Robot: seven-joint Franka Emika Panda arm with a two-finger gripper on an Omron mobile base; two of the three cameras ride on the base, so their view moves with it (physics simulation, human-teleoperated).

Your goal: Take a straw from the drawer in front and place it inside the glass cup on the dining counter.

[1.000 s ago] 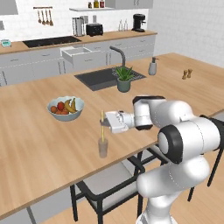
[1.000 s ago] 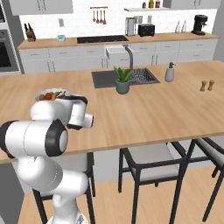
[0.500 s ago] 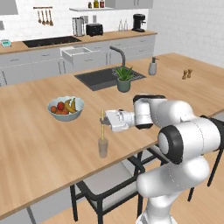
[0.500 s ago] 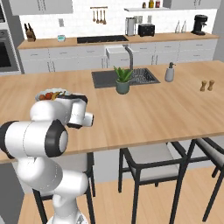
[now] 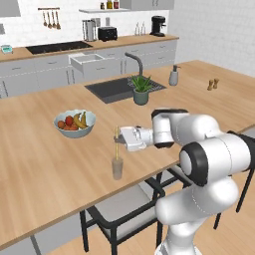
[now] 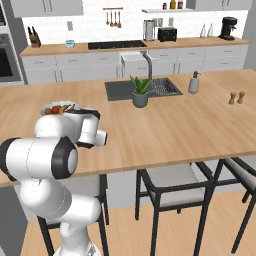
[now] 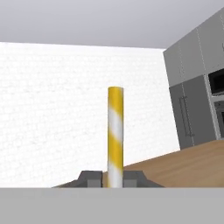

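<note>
**Q:** Where did the straw (image 5: 117, 142) stand relative to the hand (image 5: 119, 140)?

**A:** It stood upright between the two fingertips, which were pressed together on it, pinching it. In the hand view the straw (image 7: 115, 136) rose as a yellow-and-white striped column from between the two grey fingertips (image 7: 91, 178). In the left base view the hand pointed sideways over the near part of the desk (image 5: 40, 164), and the straw's lower end reached down to the mouth of the glass cup (image 5: 117, 169) directly below. Whether the tip had entered the cup could not be told.

**Q:** Where was the glass cup, and what did it hold?

**A:** It stood upright on the light wood desk near the front edge, between the hand above and a black stool (image 5: 119, 214) below the edge. Apart from the straw's end at its rim, nothing could be made out inside it.

**Q:** Which other containers were present?

**A:** A blue-grey fruit bowl (image 5: 74, 124) held bananas and round red and orange fruit; it stood on the desk, apart from the cup. The black sink (image 5: 114, 89) was set into the desk, with a potted plant (image 5: 141, 89) beside it. On the far cabinet run, the drawer (image 5: 89, 62) stood pulled open; its contents could not be seen.
</note>
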